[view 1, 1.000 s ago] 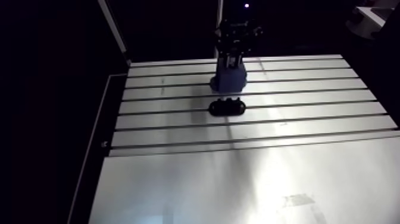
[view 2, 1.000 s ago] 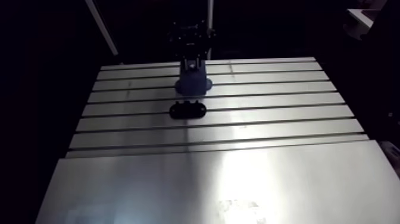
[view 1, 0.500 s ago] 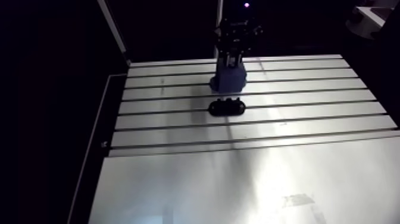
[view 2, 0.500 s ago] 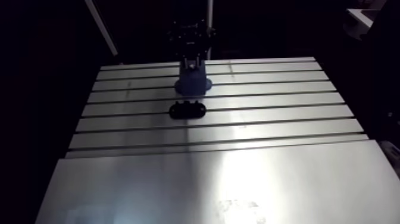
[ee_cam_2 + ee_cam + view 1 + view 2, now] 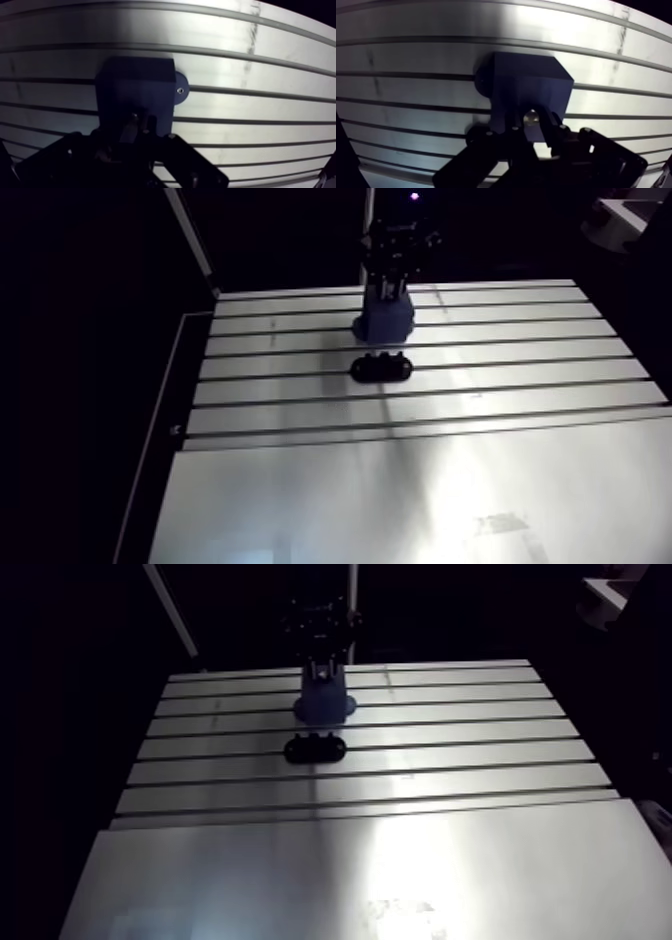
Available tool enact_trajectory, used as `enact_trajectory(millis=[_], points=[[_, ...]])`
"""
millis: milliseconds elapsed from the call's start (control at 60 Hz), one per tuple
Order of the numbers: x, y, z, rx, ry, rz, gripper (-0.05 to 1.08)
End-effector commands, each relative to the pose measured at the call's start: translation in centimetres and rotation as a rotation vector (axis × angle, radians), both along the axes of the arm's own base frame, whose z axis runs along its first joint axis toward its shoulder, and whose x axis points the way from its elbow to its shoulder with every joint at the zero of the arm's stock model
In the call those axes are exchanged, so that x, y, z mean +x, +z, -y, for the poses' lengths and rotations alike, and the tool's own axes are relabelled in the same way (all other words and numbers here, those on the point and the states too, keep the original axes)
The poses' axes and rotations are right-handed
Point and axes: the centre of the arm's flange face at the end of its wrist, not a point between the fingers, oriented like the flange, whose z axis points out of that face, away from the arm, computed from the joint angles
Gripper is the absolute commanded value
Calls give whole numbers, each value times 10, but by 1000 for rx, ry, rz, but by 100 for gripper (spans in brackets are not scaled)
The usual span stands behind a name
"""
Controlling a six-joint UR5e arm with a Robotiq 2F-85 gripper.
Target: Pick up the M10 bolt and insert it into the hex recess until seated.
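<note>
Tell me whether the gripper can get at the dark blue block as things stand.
Probably yes: the gripper hangs right over the dark blue block, its fingers shut on a small shiny metal bolt, nothing between. The black oblong part lies well aside.

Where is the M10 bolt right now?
In the wrist view, the M10 bolt sits pinched in the tool, over the top of the blue block; in the arm view that block stands on the slotted table behind a small black part.
</note>
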Motion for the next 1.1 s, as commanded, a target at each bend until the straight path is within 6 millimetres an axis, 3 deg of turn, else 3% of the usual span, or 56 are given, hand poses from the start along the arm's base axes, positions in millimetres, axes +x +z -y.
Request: enact_trajectory(millis=[17, 1100], points=[[0, 0, 0, 0, 1, 0, 66], [0, -1, 1, -1, 4, 2, 71]])
